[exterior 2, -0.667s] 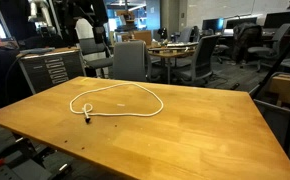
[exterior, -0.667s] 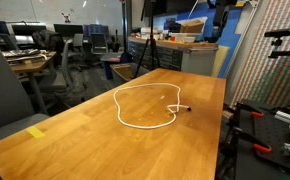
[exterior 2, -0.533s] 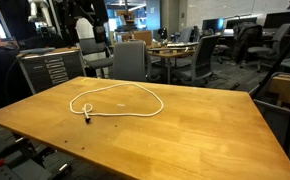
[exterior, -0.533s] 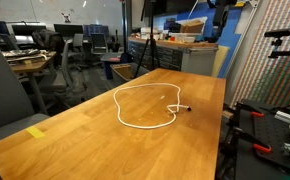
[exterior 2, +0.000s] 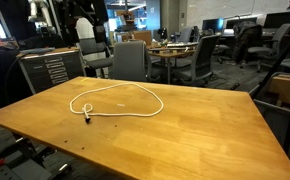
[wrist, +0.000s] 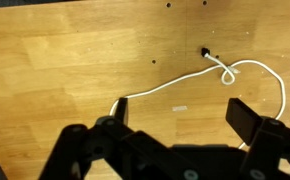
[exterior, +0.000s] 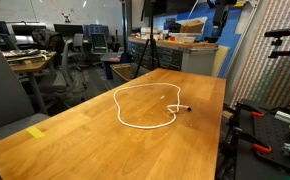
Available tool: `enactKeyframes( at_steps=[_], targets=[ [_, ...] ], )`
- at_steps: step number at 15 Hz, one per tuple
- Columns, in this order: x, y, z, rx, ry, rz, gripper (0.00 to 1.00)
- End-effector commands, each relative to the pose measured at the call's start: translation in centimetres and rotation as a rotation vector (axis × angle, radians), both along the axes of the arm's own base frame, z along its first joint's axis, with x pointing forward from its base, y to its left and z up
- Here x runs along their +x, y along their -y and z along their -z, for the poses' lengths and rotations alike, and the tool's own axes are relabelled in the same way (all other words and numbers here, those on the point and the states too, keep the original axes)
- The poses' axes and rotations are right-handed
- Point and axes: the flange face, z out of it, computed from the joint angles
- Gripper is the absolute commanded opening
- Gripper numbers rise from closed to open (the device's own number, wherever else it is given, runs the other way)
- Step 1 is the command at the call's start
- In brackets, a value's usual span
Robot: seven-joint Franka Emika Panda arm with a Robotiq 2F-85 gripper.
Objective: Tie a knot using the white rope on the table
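The white rope lies on the wooden table in one wide loop, and its ends cross near a small dark tip. It also shows in an exterior view with the crossing at the loop's left end. In the wrist view the rope runs to a small twist by the dark tip. My gripper hangs above the table, open and empty, with its fingers astride bare wood just below the rope.
A piece of yellow tape sits near the table's front corner. Office chairs and cluttered workbenches stand beyond the table's far edges. A rack with red-handled tools stands beside the table.
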Motion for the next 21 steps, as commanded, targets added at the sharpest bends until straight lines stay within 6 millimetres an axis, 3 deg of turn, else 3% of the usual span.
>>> enactKeyframes(
  at_steps=[1,4,10,11,12,15,21],
  targets=[
    [0.0,0.0,-0.1,0.0,-0.001,0.0,1.0],
    [1.7,-2.0,0.6,-0.062,0.044,0.019,1.0],
    [3.4,-3.5,8.6,0.07,-0.045,0.05,1.0],
    [2.8,-3.5,7.2,0.026,-0.052,0.044,1.0],
    [3.0,-3.6,8.4,0.041,-0.067,0.05,1.0],
    [4.0,-2.3,9.3,0.056,-0.08,0.132,1.0],
    [8.9,-1.8,12.4,0.067,-0.075,0.259,1.0]
  ],
)
